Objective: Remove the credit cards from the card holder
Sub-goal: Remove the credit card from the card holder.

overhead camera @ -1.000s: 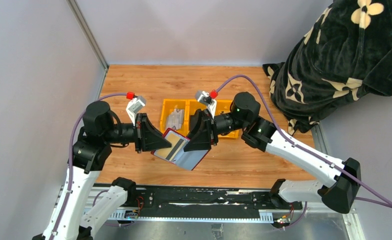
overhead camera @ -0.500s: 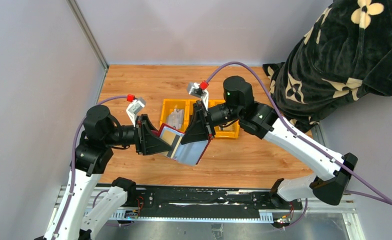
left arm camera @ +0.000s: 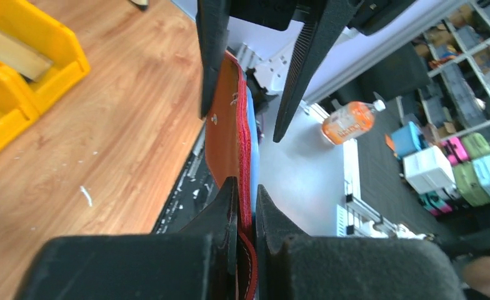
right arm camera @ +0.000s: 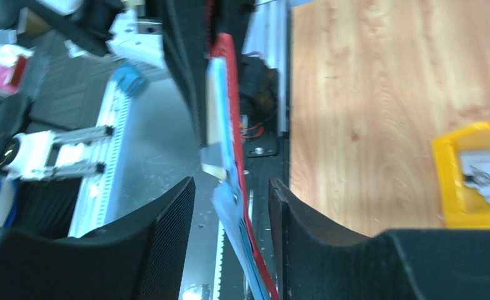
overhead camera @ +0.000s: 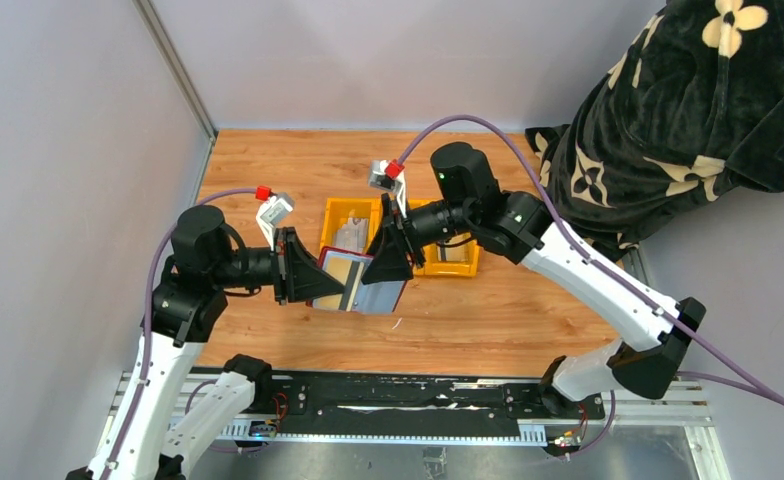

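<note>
My overhead view is bright and evenly lit, with only soft, faint shadows on the wooden counter [overhead camera: 268,160]. On the left wrist feed the left gripper [left arm camera: 245,187] shows dark and blurred up close, while the background is sharper and brightly lit. The right wrist feed is soft all over; the card holder [right arm camera: 232,112] smears into streaks.

Grey walls [overhead camera: 368,60] enclose a wooden table [overhead camera: 268,170], a black floral blanket [overhead camera: 688,110] heaped at right
</note>
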`<state>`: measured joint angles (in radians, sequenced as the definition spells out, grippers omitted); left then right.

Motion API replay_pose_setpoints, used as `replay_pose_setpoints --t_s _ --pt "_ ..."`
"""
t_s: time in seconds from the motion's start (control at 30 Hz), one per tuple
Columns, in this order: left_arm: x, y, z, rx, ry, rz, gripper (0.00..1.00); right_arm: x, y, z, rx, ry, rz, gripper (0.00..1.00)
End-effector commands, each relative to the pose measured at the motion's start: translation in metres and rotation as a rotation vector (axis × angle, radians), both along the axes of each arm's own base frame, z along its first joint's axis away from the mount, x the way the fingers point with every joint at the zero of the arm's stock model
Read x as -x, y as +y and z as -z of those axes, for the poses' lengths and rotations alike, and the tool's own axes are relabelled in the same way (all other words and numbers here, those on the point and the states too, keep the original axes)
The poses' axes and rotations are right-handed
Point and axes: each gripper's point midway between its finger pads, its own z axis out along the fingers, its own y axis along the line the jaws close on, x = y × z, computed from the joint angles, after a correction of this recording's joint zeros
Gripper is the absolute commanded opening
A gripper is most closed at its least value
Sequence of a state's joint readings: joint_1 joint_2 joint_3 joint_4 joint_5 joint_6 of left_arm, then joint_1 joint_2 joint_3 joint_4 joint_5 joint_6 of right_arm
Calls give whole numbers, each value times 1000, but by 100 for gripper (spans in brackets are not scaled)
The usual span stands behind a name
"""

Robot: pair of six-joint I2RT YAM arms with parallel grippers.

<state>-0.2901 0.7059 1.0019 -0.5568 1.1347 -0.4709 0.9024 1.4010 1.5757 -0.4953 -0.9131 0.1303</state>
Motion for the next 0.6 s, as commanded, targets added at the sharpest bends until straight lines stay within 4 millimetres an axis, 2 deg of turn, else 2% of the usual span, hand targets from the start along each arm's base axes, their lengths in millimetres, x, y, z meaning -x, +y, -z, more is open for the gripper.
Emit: replay_pose_setpoints --t_s 0.0,0.1,0.17,0.23,0.3,0.33,0.37,0.57 --pt "-16 4 -12 -32 -84 -96 0 -40 -19 -32 -47 -147 281 53" --pt "-24 6 -10 -72 -103 -125 0 -58 -42 -57 -145 -137 464 56" --pt "-29 8 -11 -87 -109 -152 0 -58 -57 -70 -225 -109 527 57" --pt "-35 9 -11 -92 -110 -185 0 -50 -66 -75 -290 -72 546 60" --pt "-39 9 -13 -86 -115 -202 0 -33 -63 -66 -336 26 482 61" --pt "-40 8 -15 -78 -115 -205 0 -26 -61 -72 -395 54 444 61" --pt "-39 8 -17 -66 -113 -201 0 -21 -59 -70 -420 98 417 61" --pt "-39 3 -30 -8 -89 -194 0 -8 -38 -46 -489 286 318 59"
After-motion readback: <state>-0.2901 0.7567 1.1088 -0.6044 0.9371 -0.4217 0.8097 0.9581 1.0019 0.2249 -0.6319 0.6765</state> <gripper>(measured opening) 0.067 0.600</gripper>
